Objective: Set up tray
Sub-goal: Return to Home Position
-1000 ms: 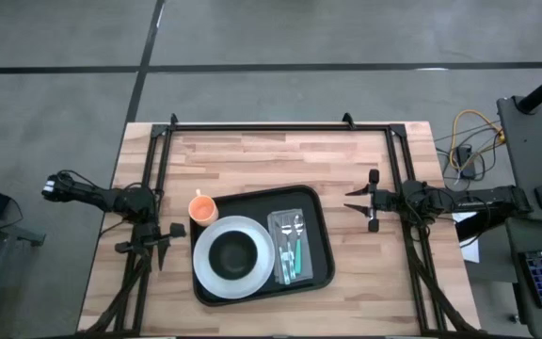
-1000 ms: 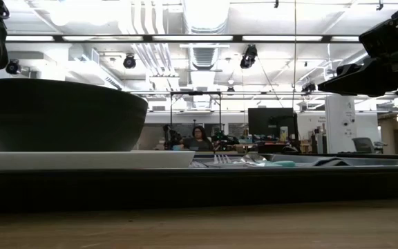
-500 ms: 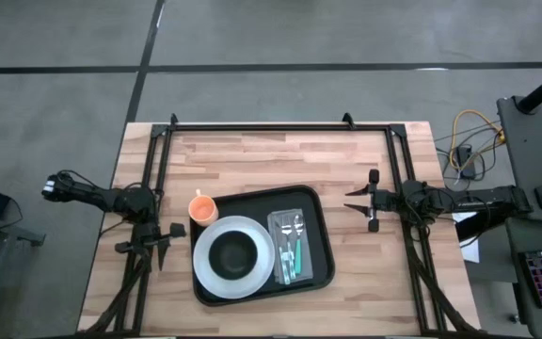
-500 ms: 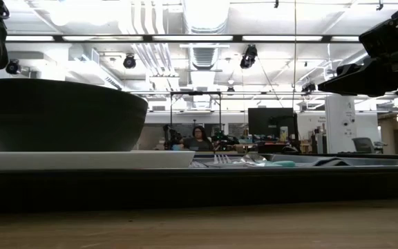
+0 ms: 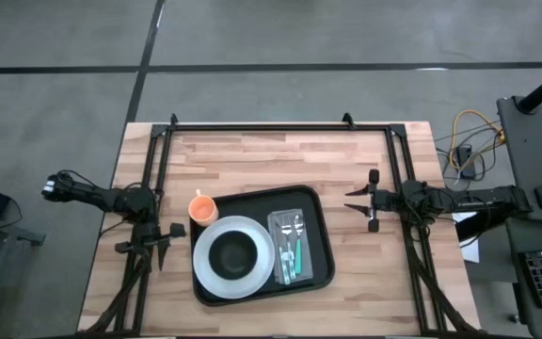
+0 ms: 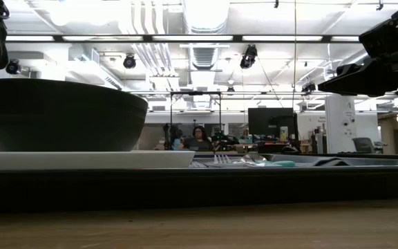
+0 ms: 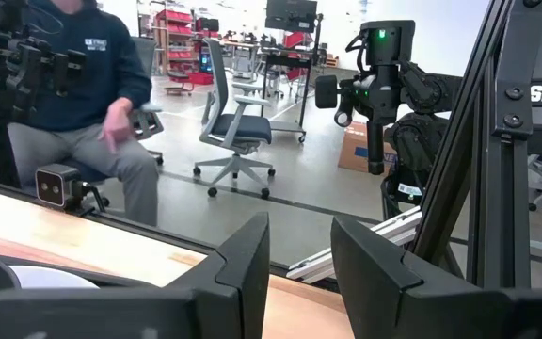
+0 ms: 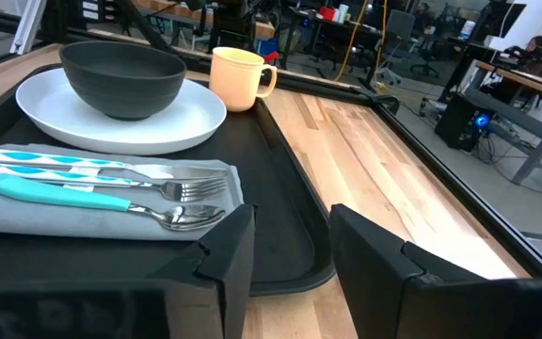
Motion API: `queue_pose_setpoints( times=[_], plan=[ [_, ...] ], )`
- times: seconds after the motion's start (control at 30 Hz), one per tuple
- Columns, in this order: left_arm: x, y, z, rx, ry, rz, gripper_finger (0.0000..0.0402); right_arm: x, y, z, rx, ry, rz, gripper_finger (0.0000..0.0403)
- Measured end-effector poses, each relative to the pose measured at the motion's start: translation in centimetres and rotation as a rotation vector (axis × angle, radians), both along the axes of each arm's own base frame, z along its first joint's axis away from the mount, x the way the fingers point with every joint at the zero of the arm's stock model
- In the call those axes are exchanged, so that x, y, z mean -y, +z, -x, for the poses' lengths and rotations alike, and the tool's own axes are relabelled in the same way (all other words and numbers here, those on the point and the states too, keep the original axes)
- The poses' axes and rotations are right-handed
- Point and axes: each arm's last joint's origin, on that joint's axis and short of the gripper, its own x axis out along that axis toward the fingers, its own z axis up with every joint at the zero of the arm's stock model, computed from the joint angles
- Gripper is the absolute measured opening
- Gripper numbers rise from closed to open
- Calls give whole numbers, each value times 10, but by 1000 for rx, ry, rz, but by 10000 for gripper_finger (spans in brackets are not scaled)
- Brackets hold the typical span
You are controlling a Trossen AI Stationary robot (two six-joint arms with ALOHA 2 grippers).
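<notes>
The black tray (image 5: 320, 229) lies flat on the wooden table near its front edge. On it sit a white plate (image 5: 205, 264) with a dark bowl (image 5: 233, 252) and a grey napkin (image 5: 301, 234) carrying cutlery (image 5: 290, 247). An orange cup (image 5: 201, 208) stands at the tray's far-left corner, overlapping its rim. My left gripper (image 5: 161, 240) hovers open left of the tray, near the table's left edge. My right gripper (image 5: 359, 201) hovers open right of the tray. The right wrist view shows the tray (image 8: 294, 235), the bowl (image 8: 125, 79) and the cup (image 8: 238, 77).
A black metal frame (image 5: 280, 126) borders the table's far, left and right sides. Bare wood (image 5: 271, 160) lies between the tray and the far rail. A seated person (image 7: 83, 104) and office chairs show in the room beyond the table.
</notes>
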Motion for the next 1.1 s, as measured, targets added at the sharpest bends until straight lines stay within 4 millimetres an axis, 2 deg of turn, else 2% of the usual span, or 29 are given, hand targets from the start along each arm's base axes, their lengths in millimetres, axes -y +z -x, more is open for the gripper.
queue_pose_setpoints(
  times=[1.1],
  plan=[
    [0, 0, 0, 0, 0, 0, 98, 0, 0, 0, 0, 0, 0, 137]
  ],
)
